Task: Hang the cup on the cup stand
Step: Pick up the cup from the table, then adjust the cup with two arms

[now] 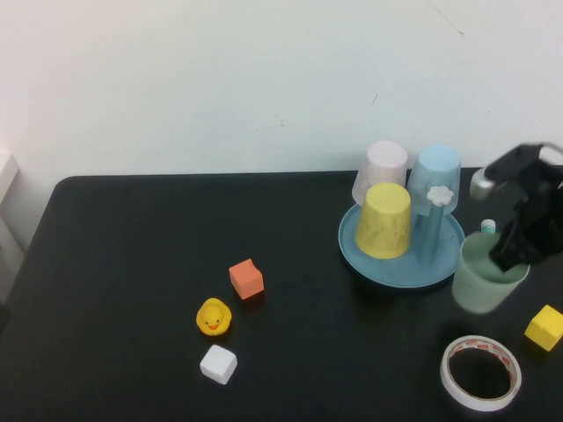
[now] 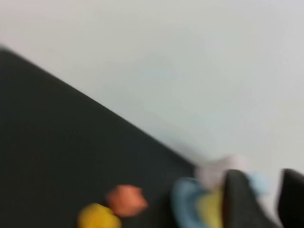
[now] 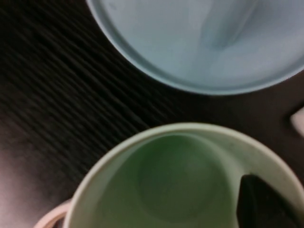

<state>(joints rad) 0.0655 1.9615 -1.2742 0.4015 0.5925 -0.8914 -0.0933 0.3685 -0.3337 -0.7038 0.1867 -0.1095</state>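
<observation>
The pale mint-green cup [image 1: 486, 280] is held tilted a little above the black table just right of the cup stand [image 1: 396, 274], a round light blue tray with a free peg under a white flower cap [image 1: 440, 195]. My right gripper [image 1: 512, 249] sits over the cup's right rim, shut on its wall. In the right wrist view one dark finger [image 3: 266, 204] lies inside the cup [image 3: 166, 190], and the stand's tray [image 3: 190, 47] is close beyond it. My left gripper [image 2: 268, 199] appears only in the blurred left wrist view, fingers apart and holding nothing, far from the stand [image 2: 183, 202].
A yellow cup [image 1: 384, 220], a light blue cup [image 1: 436, 171] and a pinkish cup [image 1: 383, 165] sit upside down on the stand. An orange cube [image 1: 246, 279], a toy duck [image 1: 213, 316] and a white cube [image 1: 218, 363] lie mid-table. A tape roll [image 1: 480, 372] and a yellow cube [image 1: 544, 327] lie by the cup.
</observation>
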